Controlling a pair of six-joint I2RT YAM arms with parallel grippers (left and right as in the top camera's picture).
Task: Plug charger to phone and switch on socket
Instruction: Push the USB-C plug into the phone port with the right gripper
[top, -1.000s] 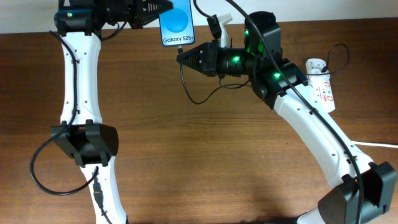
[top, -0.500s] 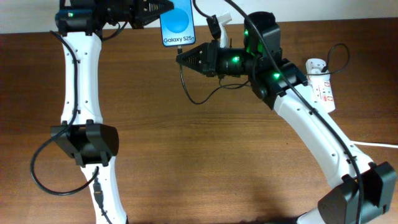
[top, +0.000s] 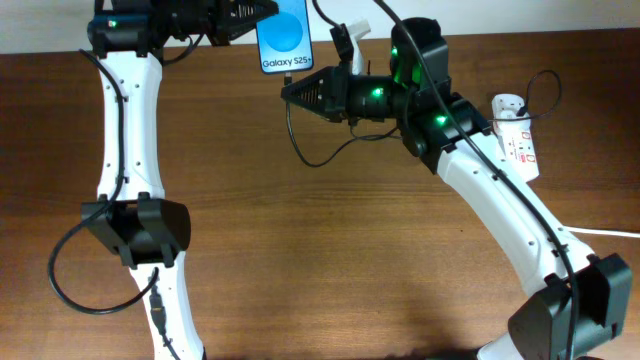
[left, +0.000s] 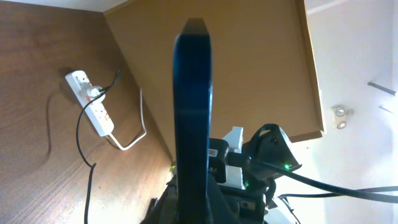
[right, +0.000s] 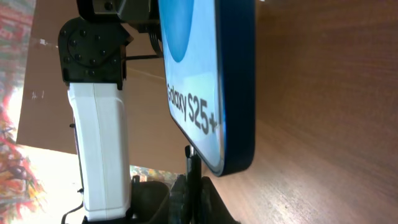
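The phone (top: 285, 38), blue screen with a "Galaxy S25+" strip, is held off the table at the far edge by my left gripper (top: 258, 14), which is shut on it. In the left wrist view the phone (left: 191, 106) shows edge-on above the jaws (left: 193, 202). My right gripper (top: 290, 92) is shut on the charger's black connector (right: 189, 163) just below the phone's bottom edge (right: 214, 87). The tip sits at that edge; whether it is seated in the port cannot be told. The thin black cable (top: 292, 125) loops below. The white socket (top: 518, 138) lies at the right.
A thick white cord (top: 605, 232) runs from the socket off the right edge. The socket also shows in the left wrist view (left: 90, 109) with a thin black cable trailing from it. The arms' white links cross the left and right of the brown table (top: 300, 260).
My right gripper has edged slightly left with the connector, closer under the phone's bottom edge. The left gripper and the phone have not moved.
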